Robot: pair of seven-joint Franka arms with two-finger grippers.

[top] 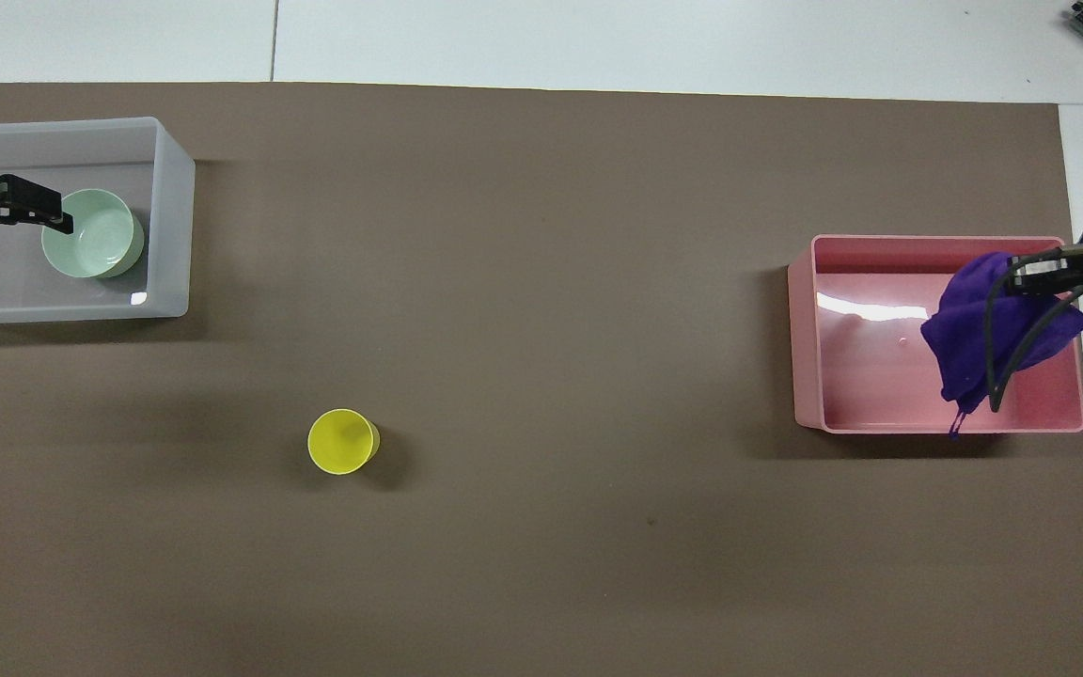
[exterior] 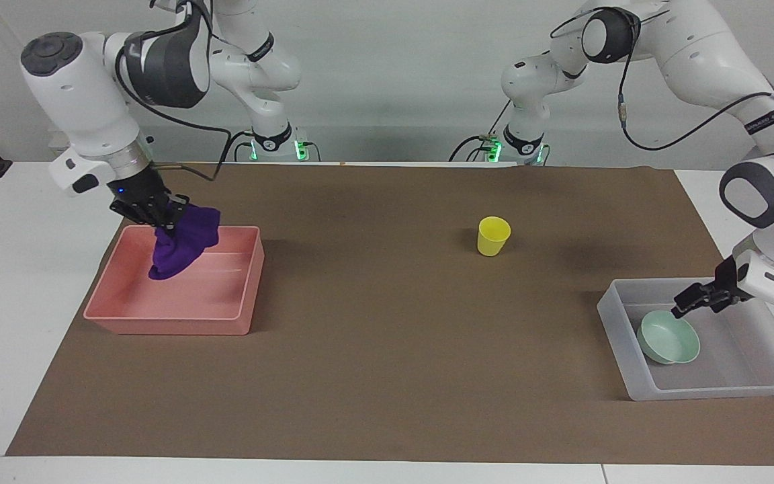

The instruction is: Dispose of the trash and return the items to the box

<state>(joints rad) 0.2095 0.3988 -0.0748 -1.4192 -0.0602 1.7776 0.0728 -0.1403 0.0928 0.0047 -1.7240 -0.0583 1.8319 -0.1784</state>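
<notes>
1. The right gripper [exterior: 158, 218] hangs over the pink tray [exterior: 101, 286] at the right arm's end of the table, its fingers clamped on the purple rag [exterior: 182, 242]. The rag dangles from it into the tray's opening; I can't tell whether its lowest fold touches the floor.

2. The left gripper [exterior: 691, 304] is over the translucent box [exterior: 612, 306] at the left arm's end, jaws parted and holding nothing. It sits just above the rim of the mint-green bowl [exterior: 669, 341], which rests on the box floor, apart from the fingers.

3. The yellow cup [exterior: 493, 236] stands upright on the brown mat [exterior: 387, 376], alone, well apart from both containers and nearer to the robots than the box.

4. To my eye, the step in hand is dropping the trash: the right gripper only needs to let go for the rag to fall inside the tray.

5. The bowl looks returned. Next, the left arm should lift clear of the box and fetch the cup, gripping its thin wall without tipping it.
</notes>
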